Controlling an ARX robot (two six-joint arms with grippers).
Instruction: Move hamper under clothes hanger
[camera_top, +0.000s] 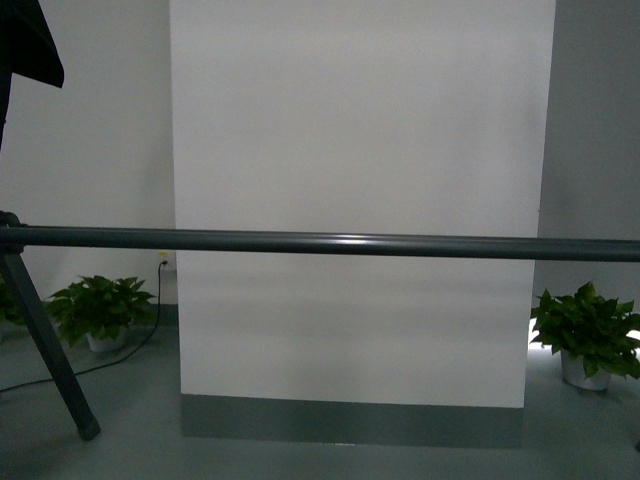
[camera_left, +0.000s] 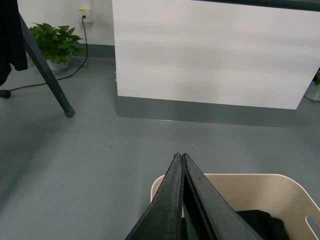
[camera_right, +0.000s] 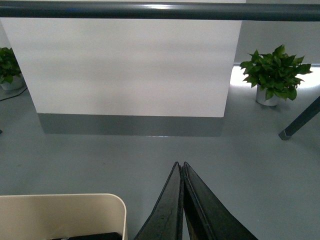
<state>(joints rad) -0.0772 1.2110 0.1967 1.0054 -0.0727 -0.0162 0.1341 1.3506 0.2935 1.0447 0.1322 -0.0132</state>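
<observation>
Left wrist view: the left gripper (camera_left: 181, 156) has its fingers pressed together tip to tip and holds nothing. It hangs above the far rim of the hamper (camera_left: 280, 182), which contains a dark garment (camera_left: 262, 222). In the right wrist view the right gripper (camera_right: 180, 164) is likewise fully closed and empty, positioned beside the hamper's rounded corner and apart from it.

The hamper stands on the grey floor (camera_left: 90, 165), on the robot's side of the clothes hanger (camera_top: 330, 243). The hanger bar runs horizontally across the front view; one angled leg (camera_top: 50, 345) meets the floor below the bar's left end. The hamper does not appear in the front view, so its exact offset from the bar cannot be determined.

Judged step: approach complete, hamper not yet under the bar. The next move requires pushing the hamper forward toward the white wall panel (camera_top: 360, 200) until it sits below the bar, both arms advancing evenly to prevent skewing.

Count: one hamper, one hanger, two grippers, and potted plants (camera_top: 98, 308) on both sides of the panel, three at most in one view.
</observation>
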